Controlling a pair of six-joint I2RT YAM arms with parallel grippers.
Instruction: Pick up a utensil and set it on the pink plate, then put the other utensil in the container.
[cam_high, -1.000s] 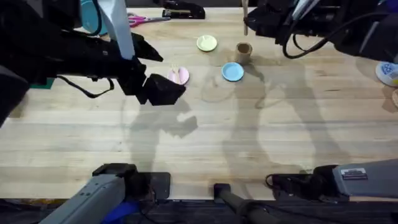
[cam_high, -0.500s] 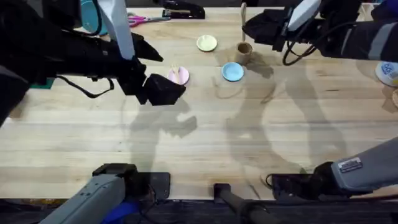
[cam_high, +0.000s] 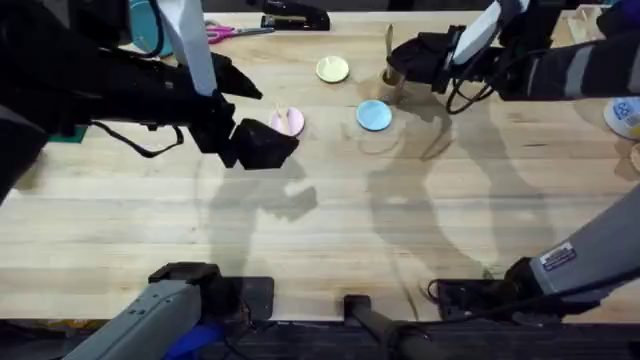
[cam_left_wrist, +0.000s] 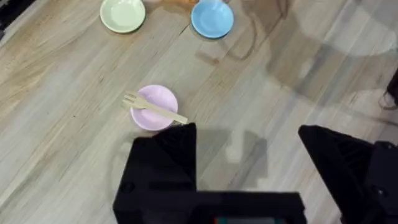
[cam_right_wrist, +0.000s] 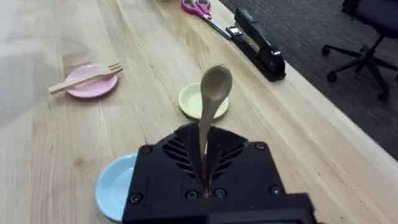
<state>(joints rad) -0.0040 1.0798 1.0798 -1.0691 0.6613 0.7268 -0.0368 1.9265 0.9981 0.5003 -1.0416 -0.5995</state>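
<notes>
Spoon, the other utensil, is standing upright, pinched by its handle between the right gripper's fingers, bowl uppermost. The container is sitting just beside that gripper; judged step: lowering the spoon in. Keeping the handle vertical and centring it over the cup's mouth before releasing should prevent tipping. The fork is lying across the pink plate, ahead of the left gripper, whose fingers are spread wide.

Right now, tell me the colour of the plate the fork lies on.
Pale pink. The plate under the fork shows best in the left wrist view.
</notes>
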